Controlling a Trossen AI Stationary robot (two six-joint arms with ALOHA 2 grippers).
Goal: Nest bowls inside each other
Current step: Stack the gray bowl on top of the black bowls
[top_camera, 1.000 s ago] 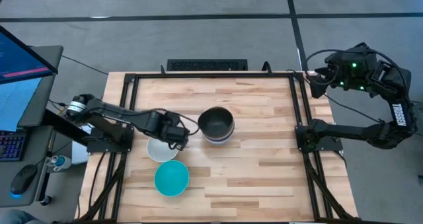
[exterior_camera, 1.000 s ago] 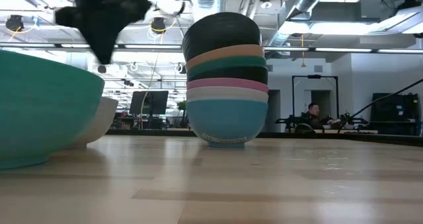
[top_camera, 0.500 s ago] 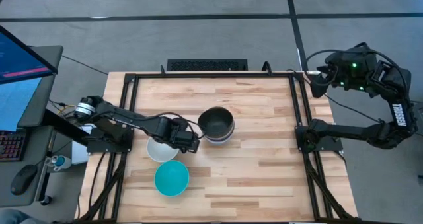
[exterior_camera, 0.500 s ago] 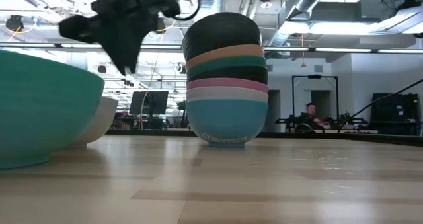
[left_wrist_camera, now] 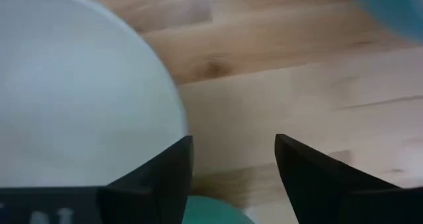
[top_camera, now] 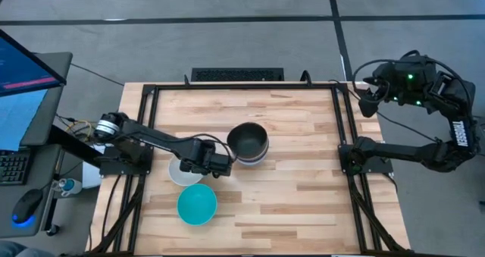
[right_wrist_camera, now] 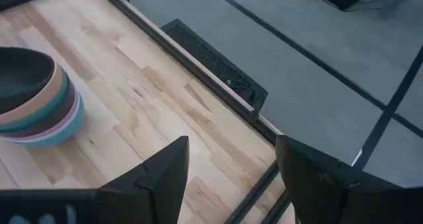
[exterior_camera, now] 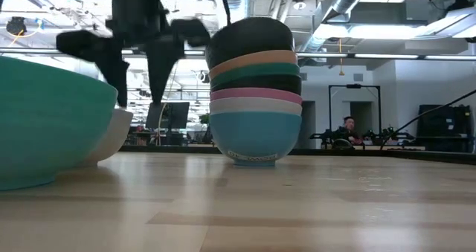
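Above the white bowl (top_camera: pixel 182 171), left gripper (top_camera: pixel 220 166) points down, fingers (exterior_camera: pixel 160 62) apart.

Overhead camera looks straight down; low camera looks level across the pale wooden slatted bench (top_camera: pixel 288 128); both share the stack of nested plastic bowls (exterior_camera: pixel 253 88), and the close, perhaps downward-facing left wrist camera frames a white bowl (left_wrist_camera: pixel 79 105).

Butcher-block wooden table (top_camera: pixel 295 173) in a black metal frame (top_camera: pixel 345 117), on grey floor (top_camera: pixel 227 41) crossed by dark tape lines (top_camera: pixel 189 19). Monitor (top_camera: pixel 26 64), keyboard (top_camera: pixel 14 166) and mouse (top_camera: pixel 26 205) beside the table. Beyond: open ceiling with silver ducts (exterior_camera: pixel 349 3), strip lights (exterior_camera: pixel 387 56), seated person (exterior_camera: pixel 349 129) at distant desks.
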